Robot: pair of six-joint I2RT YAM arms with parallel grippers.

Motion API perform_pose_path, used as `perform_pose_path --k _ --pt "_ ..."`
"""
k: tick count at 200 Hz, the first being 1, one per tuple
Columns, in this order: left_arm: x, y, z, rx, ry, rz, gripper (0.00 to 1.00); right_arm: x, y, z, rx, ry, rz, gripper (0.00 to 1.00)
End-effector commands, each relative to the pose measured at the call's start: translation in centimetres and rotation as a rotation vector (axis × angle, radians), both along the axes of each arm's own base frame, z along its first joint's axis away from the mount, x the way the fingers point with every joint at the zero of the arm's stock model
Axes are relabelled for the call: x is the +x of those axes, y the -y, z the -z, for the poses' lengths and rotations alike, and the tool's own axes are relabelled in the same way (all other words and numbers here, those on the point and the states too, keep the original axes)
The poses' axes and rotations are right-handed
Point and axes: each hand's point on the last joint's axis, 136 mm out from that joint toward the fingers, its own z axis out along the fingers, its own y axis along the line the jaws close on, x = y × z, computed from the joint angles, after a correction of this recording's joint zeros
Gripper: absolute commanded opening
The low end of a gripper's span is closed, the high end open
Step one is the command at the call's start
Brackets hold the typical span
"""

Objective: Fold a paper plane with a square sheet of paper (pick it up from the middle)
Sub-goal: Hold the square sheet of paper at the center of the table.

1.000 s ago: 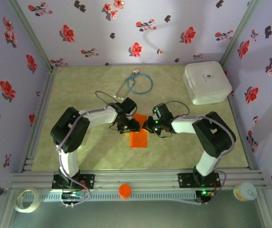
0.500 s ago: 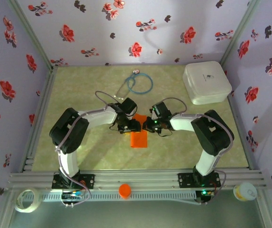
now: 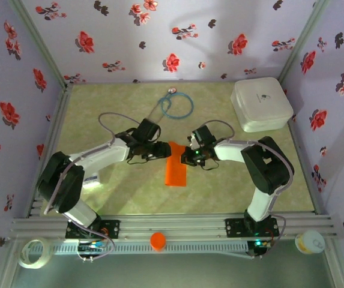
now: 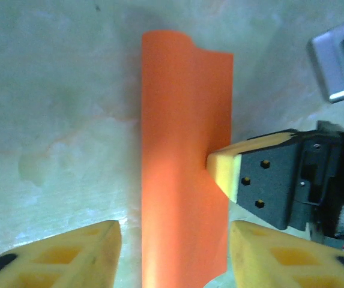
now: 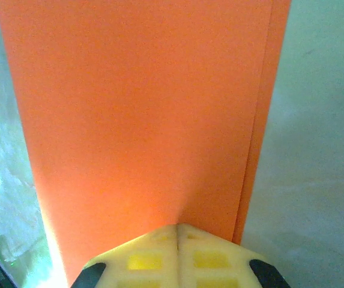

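Right end effector (image 5: 178,231) clenched, pressing the thin bright orange paper sheet (image 4: 184,168), folded once; my left end effector (image 4: 175,234) released; nose, wing folds remain, I judge

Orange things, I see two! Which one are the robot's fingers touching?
The flat folded orange paper mid-table: the right fingers are pinched on its edge. The small round orange cap sits alone on the front rail, untouched.
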Motion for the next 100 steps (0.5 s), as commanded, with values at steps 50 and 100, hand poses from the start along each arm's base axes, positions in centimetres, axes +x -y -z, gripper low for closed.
perform_pose_path --k 50,100 --pt "0.4 4.3 0.4 -0.299 -0.089 0.118 0.17 -2.2 3.1 4.4 -0.136 -0.120 0.065 0.00" --pt "0.7 1.1 4.2 -0.071 -0.114 0.020 0.52 -2.0 2.6 4.1 -0.108 -0.115 0.067 0.00"
